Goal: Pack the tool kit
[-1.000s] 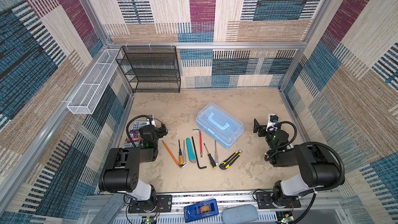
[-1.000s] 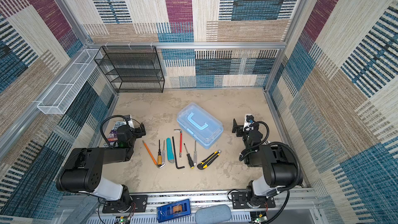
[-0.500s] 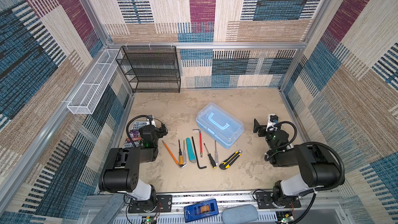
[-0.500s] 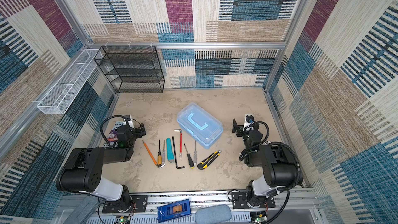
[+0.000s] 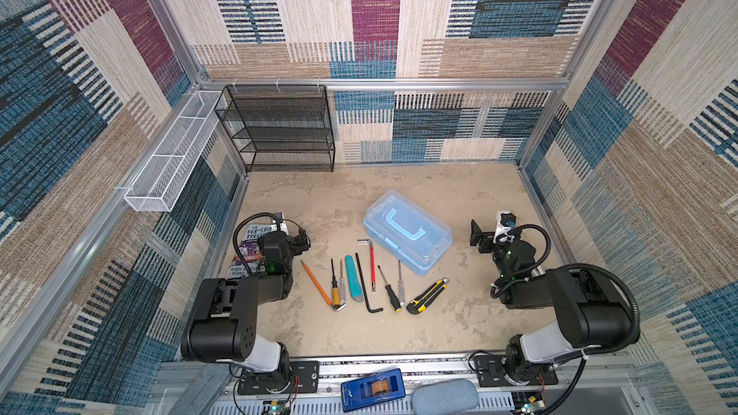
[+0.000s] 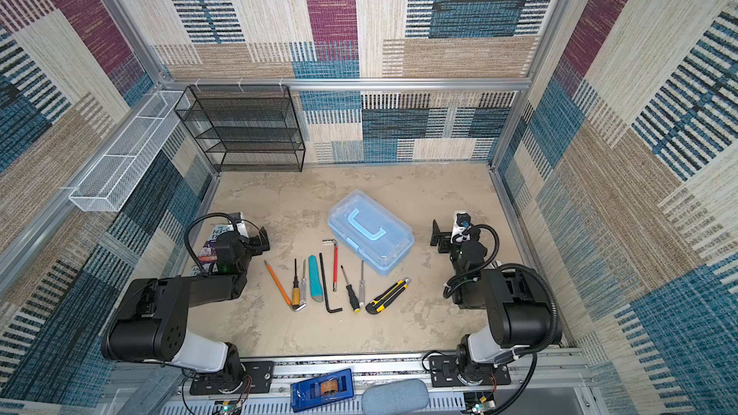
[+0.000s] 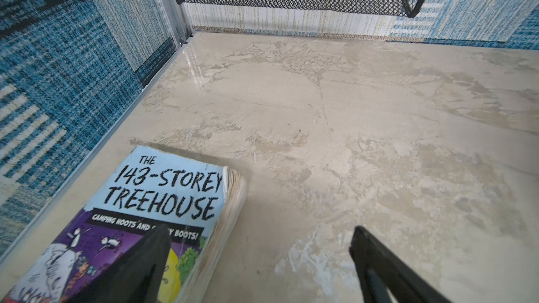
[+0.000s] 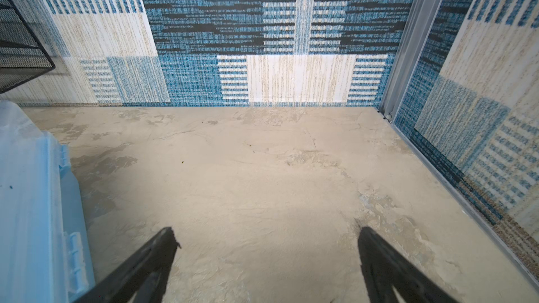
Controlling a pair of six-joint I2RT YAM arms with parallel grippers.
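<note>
Nothing has budged since the earlier frames as far as we can tell, arms and tools all sit where they were, so we're basically at square one on the packing. Our pale blue plastic case with the clear lid and blue U-shaped handle (image 5: 407, 231) sits at an angle mid-table with the lid down, and we can't spot anything inside it. Every tool is laid out in a row on the beige mottled tabletop (image 5: 399, 333) just in front of it: orange-handled L-shaped key, yellow-handled screwdriver (image 5: 334, 287), teal utility knife (image 5: 354, 277), long black hex key (image 5: 365, 285), red-handled L-shaped key (image 5: 372, 265), black-handled screwdriver (image 5: 388, 289), slim grey-handled screwdriver (image 5: 400, 283) and yellow-and-black utility knife (image 5: 427, 296). Our left gripper (image 7: 259, 230) has its jaws spread wide and empty, parked over the edge of an illustrated paperback book (image 7: 163, 199), well apart from the row. Our right gripper (image 8: 267, 230) is just as wide and just as empty, above bare table beside the case, which shows only at the edge of its wrist view. By our reckoning the whole job is left: get the lid open, move each tool in one by one, then shut it. Those thin flat tools will probably be fiddly to pinch off the surface.
</note>
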